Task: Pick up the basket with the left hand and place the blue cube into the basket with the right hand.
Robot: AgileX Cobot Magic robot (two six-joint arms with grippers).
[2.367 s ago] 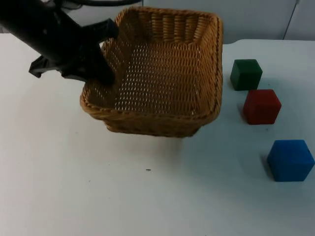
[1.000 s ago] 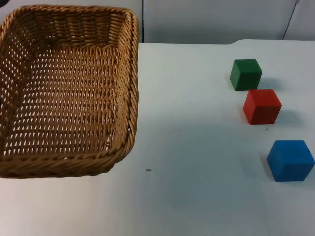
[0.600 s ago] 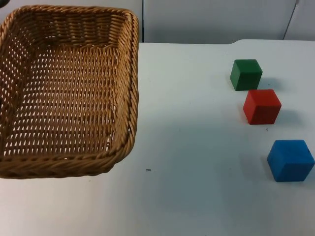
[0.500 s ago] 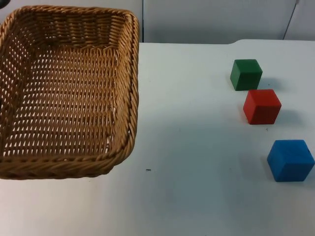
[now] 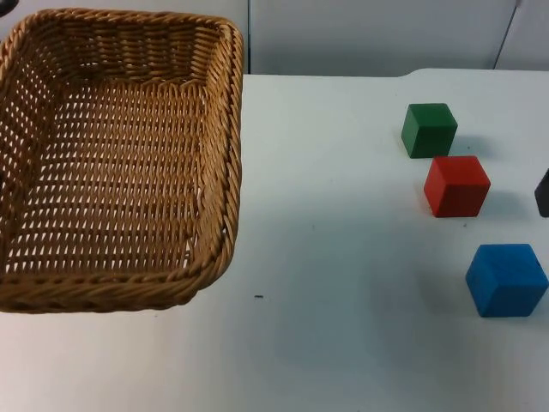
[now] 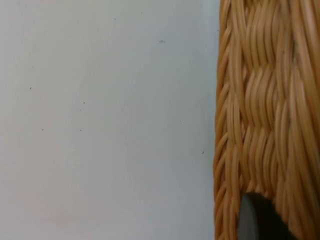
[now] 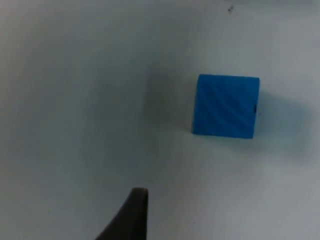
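The left claw (image 6: pixel 260 220) grips the wall of the basket (image 5: pixel 120 154) — one black fingertip presses against the wicker — and holds it up over the table's (image 5: pixel 343 257) left side, so the pick-up looks done. The right claw (image 5: pixel 542 193) sits at the table's right edge, beside the red cube (image 5: pixel 456 185); it is spread open. The blue cube (image 5: pixel 506 280) lies untouched on the table, near this claw — grasping and dropping it in remain.
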